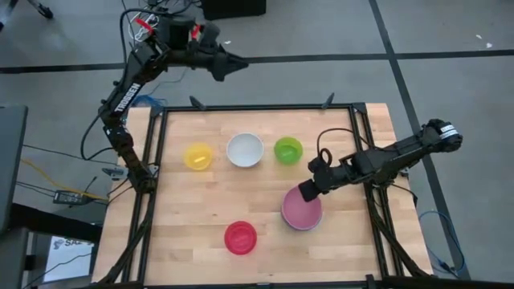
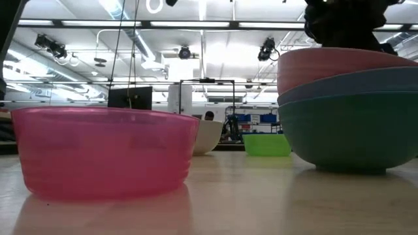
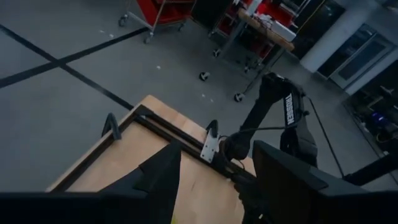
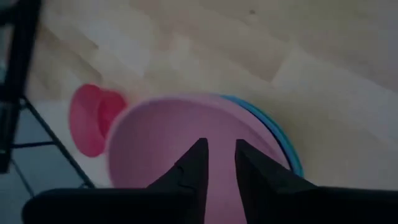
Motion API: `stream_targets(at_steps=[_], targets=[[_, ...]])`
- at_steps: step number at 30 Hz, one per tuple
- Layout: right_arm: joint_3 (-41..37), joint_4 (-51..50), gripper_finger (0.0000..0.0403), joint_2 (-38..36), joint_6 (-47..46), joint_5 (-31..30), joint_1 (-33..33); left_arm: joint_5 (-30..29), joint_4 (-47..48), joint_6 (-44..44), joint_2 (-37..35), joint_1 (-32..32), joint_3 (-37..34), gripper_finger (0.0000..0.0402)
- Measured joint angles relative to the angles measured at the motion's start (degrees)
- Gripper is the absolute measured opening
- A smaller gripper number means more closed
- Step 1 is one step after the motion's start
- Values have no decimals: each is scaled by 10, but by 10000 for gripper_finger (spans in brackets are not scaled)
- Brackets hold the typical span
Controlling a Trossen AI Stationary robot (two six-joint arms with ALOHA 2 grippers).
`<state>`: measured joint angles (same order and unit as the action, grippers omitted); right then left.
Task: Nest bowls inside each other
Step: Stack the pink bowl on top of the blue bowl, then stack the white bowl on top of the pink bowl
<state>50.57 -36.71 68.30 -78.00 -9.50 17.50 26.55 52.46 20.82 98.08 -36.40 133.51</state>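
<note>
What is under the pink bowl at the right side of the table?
The pink bowl sits nested in a blue bowl, which sits in a teal green bowl. Only their outer walls show; their insides are covered.

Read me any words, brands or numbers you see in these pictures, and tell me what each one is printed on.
"TROSSEN": white letters along the left arm in the high view.
White lettering on the right arm in the left wrist view: too blurred to read.
Printed sheet on the floor beside the table: text too small to read.
The round plastic bowls: no markings visible.
</note>
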Motion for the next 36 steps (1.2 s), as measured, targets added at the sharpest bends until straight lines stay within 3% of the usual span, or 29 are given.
stream_targets(at_steps=[6,13,16,25,31,36], targets=[[37,123,67,14,49,-30,-22,-4,1,-9,0,0,0,208],[57,118,58,113,95,67,-47,-17,1,-9,0,0,0,208],[56,118,56,141,88,72,-46,-19,2,-9,0,0,0,208],[57,162,54,88,113,43,-87,-19,2,2,-1,-1,0,208],[84,137,50,83,236,87,-190,-17,32,10,-41,-13,9,208],[209,72,50,127,432,77,-268,-70,149,-11,-75,-20,8,208]])
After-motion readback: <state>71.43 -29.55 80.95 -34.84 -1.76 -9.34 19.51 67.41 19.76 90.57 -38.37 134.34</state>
